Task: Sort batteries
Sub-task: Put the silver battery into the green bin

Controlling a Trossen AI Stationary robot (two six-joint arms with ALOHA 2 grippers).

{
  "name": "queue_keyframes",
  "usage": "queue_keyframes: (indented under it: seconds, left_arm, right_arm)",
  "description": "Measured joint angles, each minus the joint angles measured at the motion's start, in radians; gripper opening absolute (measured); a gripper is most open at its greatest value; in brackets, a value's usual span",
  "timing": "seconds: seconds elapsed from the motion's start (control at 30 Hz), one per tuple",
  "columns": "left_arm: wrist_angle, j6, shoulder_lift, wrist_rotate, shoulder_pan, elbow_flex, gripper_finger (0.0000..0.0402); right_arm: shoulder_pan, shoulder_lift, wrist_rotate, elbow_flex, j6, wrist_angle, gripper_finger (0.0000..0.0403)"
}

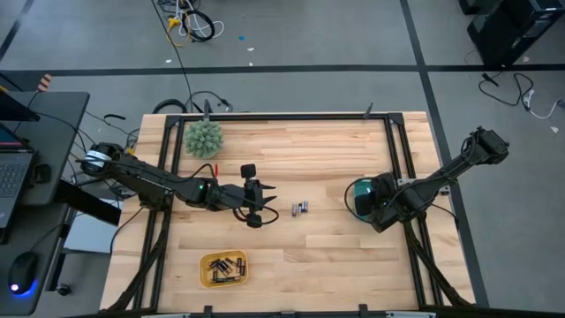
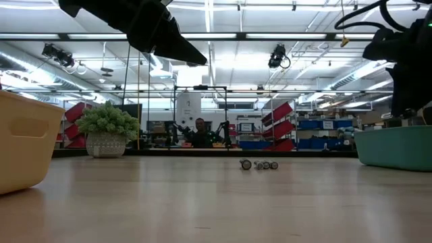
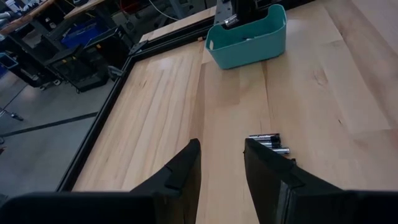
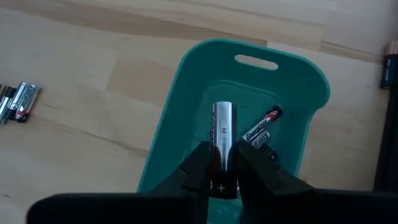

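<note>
A small group of batteries (image 1: 300,208) lies on the wooden table near its middle, also seen in the low view (image 2: 260,165). My left gripper (image 3: 222,168) hovers open above the table just left of that group (image 3: 268,142), touching nothing. My right gripper (image 4: 224,177) is above the teal tray (image 1: 360,196) at the right, shut on a silvery battery (image 4: 222,140). A dark battery (image 4: 261,129) lies on the teal tray's floor (image 4: 249,93). A yellow tray (image 1: 223,269) at the near left holds several batteries. My right gripper pinches the silvery battery by its marked plus end (image 4: 222,182) between its two fingers (image 4: 200,163). The fingers slant steeply down from above and lie along the battery, which sticks out past their tips. The battery is lifted clear, over the inside of the teal tray.
A spiky green ball (image 1: 204,139) stands at the far left of the table. A black frame rail (image 1: 282,115) runs around the table's edges. A red mark (image 1: 216,170) lies near the left arm. Bare wood lies between the two trays.
</note>
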Motion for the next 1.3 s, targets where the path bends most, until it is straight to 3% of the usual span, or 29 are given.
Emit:
queue_keyframes:
  seconds: [0.17,0.43,0.6,0.77,0.9,1.3]
  left_arm:
    - [0.0,0.0,0.0,0.0,0.0,0.0,0.0119]
    - [0.0,0.0,0.0,0.0,0.0,0.0,0.0119]
    - [0.0,0.0,0.0,0.0,0.0,0.0,0.0119]
    - [0.0,-0.001,0.0,0.0,0.0,0.0,0.0119]
    - [0.004,-0.025,0.0,0.027,0.0,0.0,0.0119]
    - [0.145,-0.339,0.037,0.121,0.0,0.0,0.0119]
  right_arm:
    - [0.0,0.0,0.01,0.0,-0.001,0.005,0.0072]
    - [0.0,0.0,0.182,0.0,-0.102,0.103,0.0071]
    - [-0.011,0.0,0.318,0.0,-0.403,0.356,0.007]
    - [-0.063,0.0,0.322,0.0,-0.817,0.688,0.0066]
    - [-0.102,0.0,0.322,0.0,-1.055,0.859,0.0064]
    - [-0.131,-0.002,0.318,0.0,-1.291,0.898,0.0062]
